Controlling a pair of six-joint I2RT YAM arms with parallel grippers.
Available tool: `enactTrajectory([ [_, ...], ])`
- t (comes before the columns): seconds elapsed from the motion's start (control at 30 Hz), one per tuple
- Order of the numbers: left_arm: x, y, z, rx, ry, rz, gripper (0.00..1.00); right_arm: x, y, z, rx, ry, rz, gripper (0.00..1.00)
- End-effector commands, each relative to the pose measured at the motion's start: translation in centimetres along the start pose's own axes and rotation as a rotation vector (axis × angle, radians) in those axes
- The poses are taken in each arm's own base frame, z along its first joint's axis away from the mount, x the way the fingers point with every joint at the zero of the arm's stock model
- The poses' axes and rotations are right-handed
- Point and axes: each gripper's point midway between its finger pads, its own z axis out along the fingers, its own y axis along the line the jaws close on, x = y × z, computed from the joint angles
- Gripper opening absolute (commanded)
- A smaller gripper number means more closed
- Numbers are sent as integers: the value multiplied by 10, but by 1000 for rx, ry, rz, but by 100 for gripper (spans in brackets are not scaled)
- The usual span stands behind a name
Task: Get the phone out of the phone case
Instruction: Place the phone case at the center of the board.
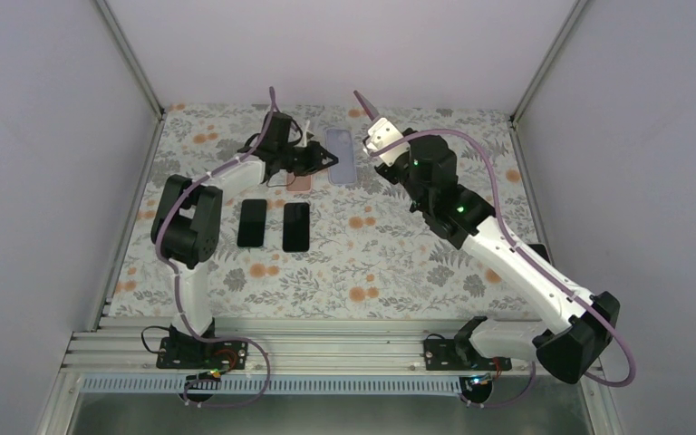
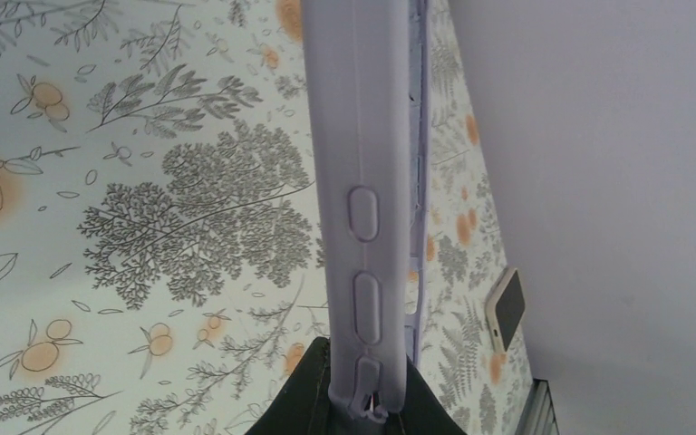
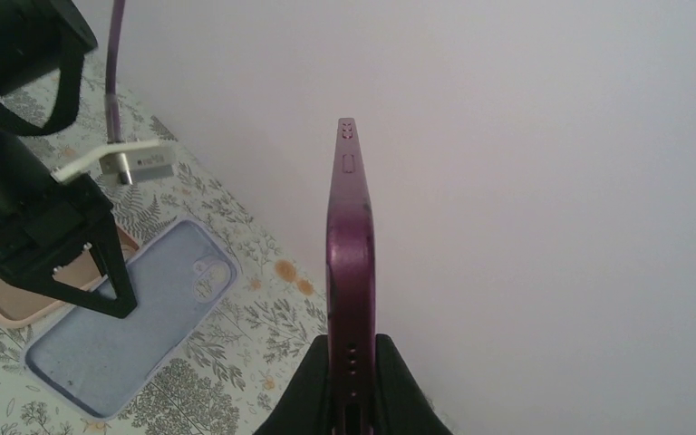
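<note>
Lilac case [image 2: 367,181] is raised over the far middle of the tabletop [image 1: 381,263], my left hand [image 2: 362,399] shut on its edge. My right hand [image 3: 352,372] grips a dark purple slab [image 3: 349,245] by one end, raised. I cannot tell if it is phone or case. It may slip and fall.

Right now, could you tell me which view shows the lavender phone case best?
The right wrist view: the lavender phone case is held in the air, nearly whole, camera cutout showing. The left wrist view shows only its buttoned side edge; the top view shows it small.
</note>
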Motion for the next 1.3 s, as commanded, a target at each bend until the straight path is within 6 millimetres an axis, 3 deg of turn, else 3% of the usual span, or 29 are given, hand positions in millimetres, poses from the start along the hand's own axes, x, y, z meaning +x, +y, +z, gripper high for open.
enactTrajectory([
  [0.0,5,17,17,-47,43,-8,2,-19,-23,-13,42,-74,74,4],
  [0.5,7,73,67,-187,125,-58,3,-7,-23,-9,30,-53,99,4],
  [0.87,8,100,77,-339,127,-45,13,-7,-23,-8,23,-52,107,4],
  [1.0,9,105,78,-386,121,-36,21,-9,-23,-9,20,-55,110,4],
  [1.27,6,113,76,-446,104,-29,26,-9,-23,-9,17,-56,110,4],
])
